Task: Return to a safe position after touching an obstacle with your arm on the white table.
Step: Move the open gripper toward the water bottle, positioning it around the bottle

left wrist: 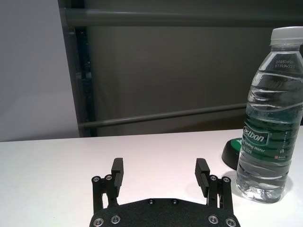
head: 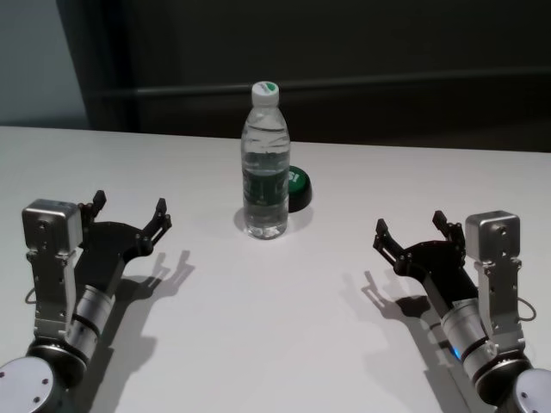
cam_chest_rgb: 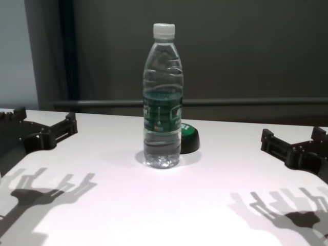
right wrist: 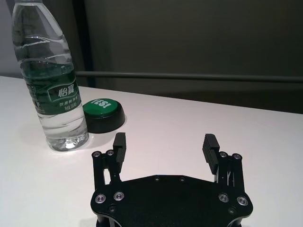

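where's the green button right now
In the head view the green button sits mid-table on the white table, just behind and to the right of the upright water bottle, seemingly touching it.

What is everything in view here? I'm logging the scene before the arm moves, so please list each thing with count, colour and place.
water bottle: one, clear with white cap and dark green label, upright at mid table.
push button: one, green top on black base, just behind the bottle toward the robot's right.
white table: one, white, under everything.
rail: one, grey, along the dark wall behind the table.
left gripper: one, black, open, low over the table to the bottle's left, clear of it.
right gripper: one, black, open, low over the table to the bottle's right, clear of it.
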